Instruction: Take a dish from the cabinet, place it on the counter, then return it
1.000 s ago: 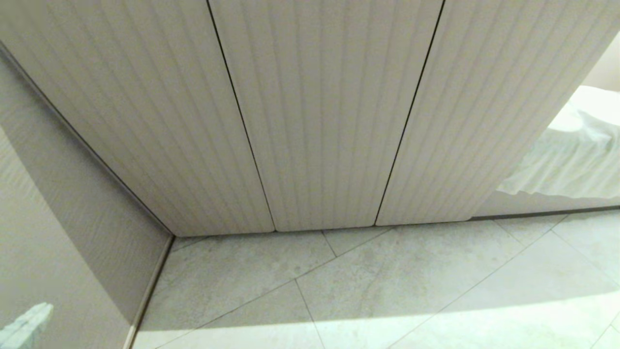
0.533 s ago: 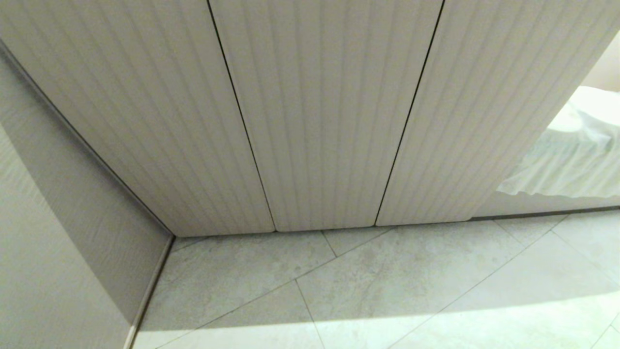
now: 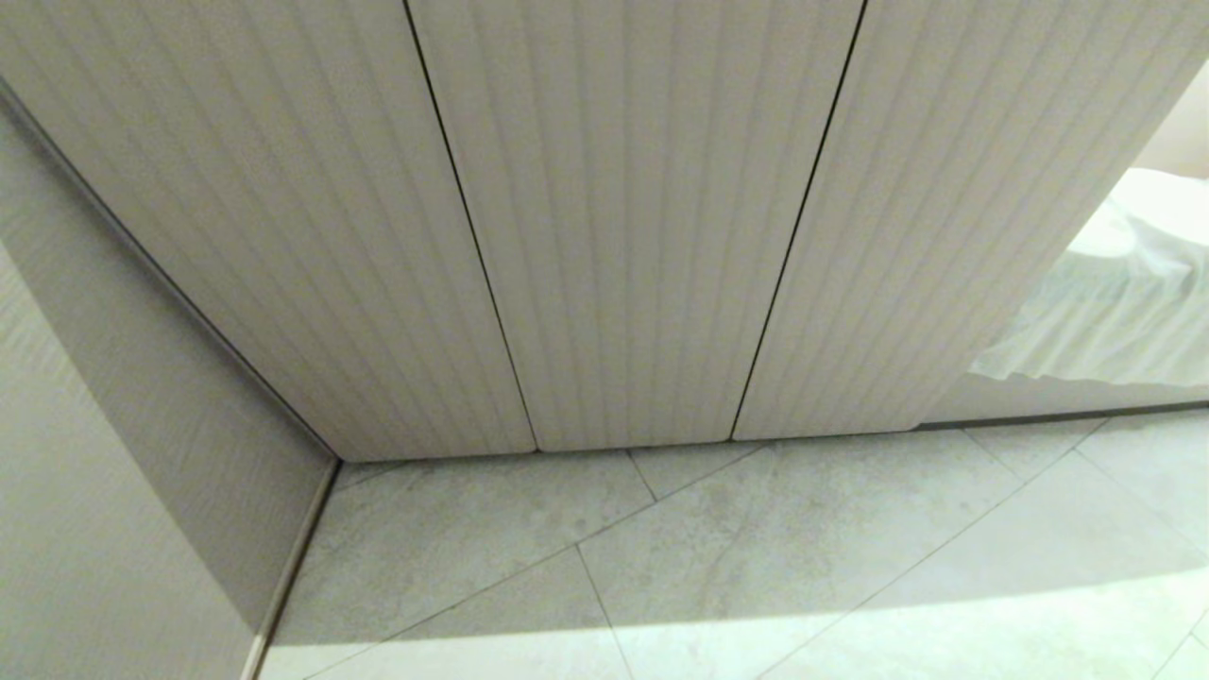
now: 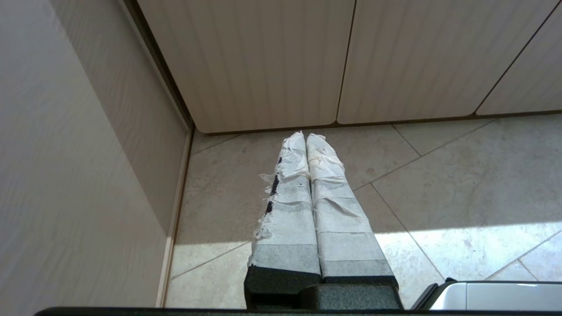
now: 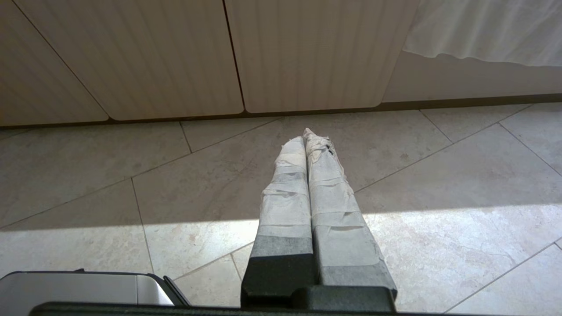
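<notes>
The cabinet fills the head view with three pale fluted doors, all closed, and its doors also show in the left wrist view and the right wrist view. The dish and the counter are out of view. Neither arm shows in the head view. My left gripper hangs low over the floor tiles short of the doors, its tape-wrapped fingers pressed together and empty. My right gripper hangs the same way, shut and empty.
A plain wall panel meets the cabinet at the left corner. Pale stone floor tiles run in front, partly sunlit. White draped cloth lies past the cabinet's right end. Part of my base shows beside the left gripper.
A pale taped fingertip that showed at the head view's lower left corner a second ago has dropped out of that view. The cabinet doors have stayed closed.
</notes>
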You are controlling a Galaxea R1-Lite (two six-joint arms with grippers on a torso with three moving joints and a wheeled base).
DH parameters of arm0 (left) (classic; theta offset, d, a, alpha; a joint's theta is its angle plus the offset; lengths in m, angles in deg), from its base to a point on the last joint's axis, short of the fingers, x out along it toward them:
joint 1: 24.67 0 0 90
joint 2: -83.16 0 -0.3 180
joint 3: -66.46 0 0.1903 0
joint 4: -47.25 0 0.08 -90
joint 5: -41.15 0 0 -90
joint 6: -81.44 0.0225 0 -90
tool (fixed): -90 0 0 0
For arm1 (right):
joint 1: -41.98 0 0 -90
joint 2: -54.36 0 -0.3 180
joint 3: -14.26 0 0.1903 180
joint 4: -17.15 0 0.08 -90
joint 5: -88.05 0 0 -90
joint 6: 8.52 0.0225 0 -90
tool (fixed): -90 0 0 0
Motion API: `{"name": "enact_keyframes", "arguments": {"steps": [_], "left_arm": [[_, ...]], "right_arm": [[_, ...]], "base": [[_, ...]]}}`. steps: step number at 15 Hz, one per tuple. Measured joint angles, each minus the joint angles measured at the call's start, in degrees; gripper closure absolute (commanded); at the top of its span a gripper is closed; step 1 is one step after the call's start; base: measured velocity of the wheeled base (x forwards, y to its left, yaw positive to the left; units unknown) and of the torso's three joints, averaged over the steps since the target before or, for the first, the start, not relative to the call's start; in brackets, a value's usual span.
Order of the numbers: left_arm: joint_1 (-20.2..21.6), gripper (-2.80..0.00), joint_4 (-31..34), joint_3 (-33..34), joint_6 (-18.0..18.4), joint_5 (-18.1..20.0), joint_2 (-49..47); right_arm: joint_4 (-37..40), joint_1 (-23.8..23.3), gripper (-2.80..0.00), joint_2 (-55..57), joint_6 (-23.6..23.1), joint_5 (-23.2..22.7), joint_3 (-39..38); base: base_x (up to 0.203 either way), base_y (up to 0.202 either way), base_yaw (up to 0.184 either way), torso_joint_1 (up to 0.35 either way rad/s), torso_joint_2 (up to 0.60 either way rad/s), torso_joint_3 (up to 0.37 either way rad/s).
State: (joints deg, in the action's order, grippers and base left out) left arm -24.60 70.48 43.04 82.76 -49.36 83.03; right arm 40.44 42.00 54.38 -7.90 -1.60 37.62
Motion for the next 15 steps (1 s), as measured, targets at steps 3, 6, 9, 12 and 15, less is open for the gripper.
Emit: {"name": "enact_keyframes", "arguments": {"steps": [3,6,9,12,15], "left_arm": [[0.0,0.0,0.0,0.0,-0.05,0.02,0.13],[0.0,0.0,0.0,0.0,-0.03,0.02,0.13],[0.0,0.0,0.0,0.0,-0.03,0.02,0.13],[0.0,0.0,0.0,0.0,-0.03,0.0,0.13],[0.0,0.0,-0.02,0.0,-0.05,-0.01,0.13]], "right_arm": [[0.0,0.0,0.0,0.0,-0.02,-0.02,0.0],[0.0,-0.02,0.0,0.0,0.01,0.0,0.0],[0.0,0.0,0.0,0.0,0.0,0.0,0.0],[0.02,0.0,0.0,0.0,0.01,0.0,0.0],[0.0,0.0,0.0,0.0,0.0,0.0,0.0]], "base": [[0.0,0.0,0.0,0.0,0.0,0.0],[0.0,0.0,0.0,0.0,0.0,0.0],[0.0,0.0,0.0,0.0,0.0,0.0],[0.0,0.0,0.0,0.0,0.0,0.0],[0.0,0.0,0.0,0.0,0.0,0.0]]}}
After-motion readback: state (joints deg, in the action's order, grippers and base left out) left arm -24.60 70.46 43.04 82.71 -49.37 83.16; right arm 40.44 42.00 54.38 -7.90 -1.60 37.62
